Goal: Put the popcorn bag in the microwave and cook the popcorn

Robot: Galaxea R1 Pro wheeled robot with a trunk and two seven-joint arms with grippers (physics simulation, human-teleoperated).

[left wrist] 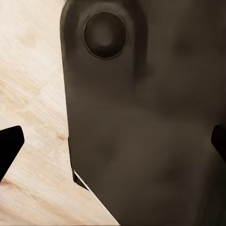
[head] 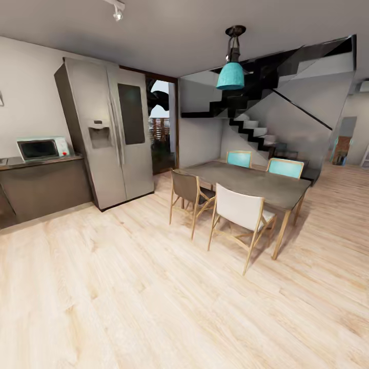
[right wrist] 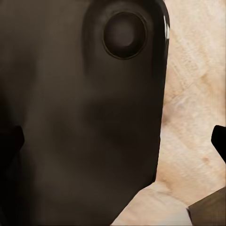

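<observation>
The pale blue microwave point(head: 42, 148) stands far off at the left on the grey countertop point(head: 48, 162), its dark glass door shut. Dark brown cabinet fronts run below the slab. The popcorn bag and the popcorn are out of view. In the left wrist view my left gripper point(left wrist: 113, 143) is open: its black fingertips point(left wrist: 9, 146) sit at the frame's two sides, with a dark part of my own body and the wooden floor beyond. My right gripper point(right wrist: 115, 141) is open in the same way, one fingertip point(right wrist: 219, 141) over the floor.
A tall steel fridge point(head: 110, 133) stands right of the countertop. A grey dining table point(head: 251, 182) with several chairs point(head: 241, 212) fills the middle right, under a teal lamp point(head: 230, 76). A staircase point(head: 256, 128) rises behind. Light wooden floor point(head: 128, 297) stretches toward the counter.
</observation>
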